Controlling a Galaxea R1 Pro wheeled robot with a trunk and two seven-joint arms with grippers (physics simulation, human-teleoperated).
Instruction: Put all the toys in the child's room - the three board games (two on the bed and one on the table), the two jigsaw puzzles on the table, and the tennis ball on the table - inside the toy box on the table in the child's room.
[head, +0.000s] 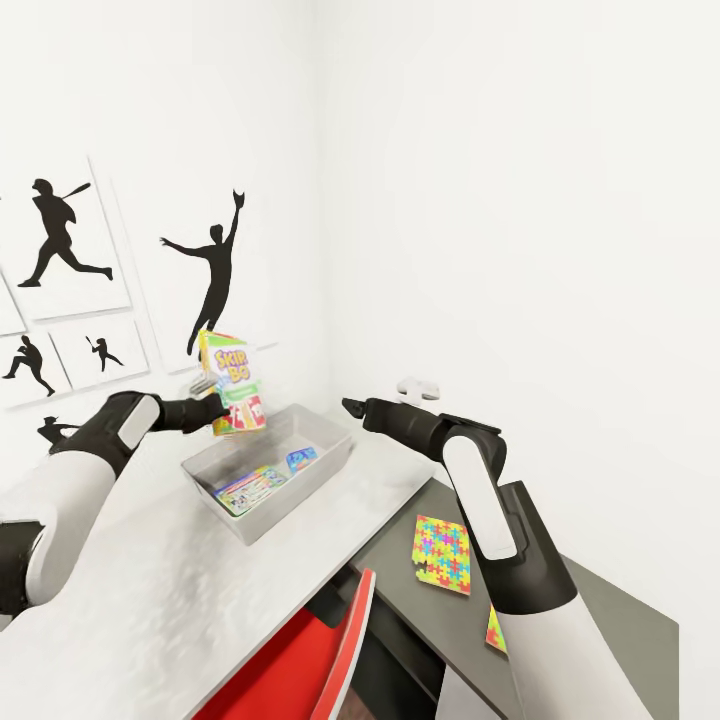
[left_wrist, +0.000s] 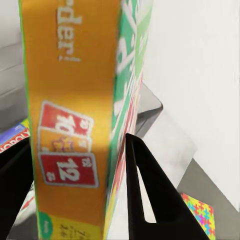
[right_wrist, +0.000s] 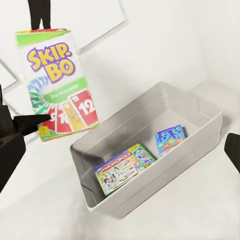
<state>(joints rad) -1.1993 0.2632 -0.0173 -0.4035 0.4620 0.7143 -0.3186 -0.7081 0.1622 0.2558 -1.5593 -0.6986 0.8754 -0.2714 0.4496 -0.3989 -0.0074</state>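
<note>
My left gripper (head: 222, 410) is shut on the green Skip-Bo board game (head: 234, 388), which it holds upright at the far-left side of the toy box (head: 330, 452). Both fingers clamp the game's (left_wrist: 70, 100) lower edge. The light grey toy box (right_wrist: 200, 107) stands on the white table (head: 150, 600) and has two flat game boxes lying in it, a colourful one (right_wrist: 124, 167) and a small blue one (right_wrist: 170, 139). My right gripper (head: 352, 406) hovers open to the right of the toy box. One jigsaw puzzle (head: 442, 553) lies on the dark surface; another (head: 494, 632) is half hidden behind my right arm. The tennis ball and the bed are out of view.
A red chair (head: 300, 660) stands under the table's near edge. The dark grey surface (head: 610, 620) is lower, to the right. White walls close in behind, with black sports silhouettes (head: 212, 275) on the left wall. A small white object (head: 420, 387) sits beside my right wrist.
</note>
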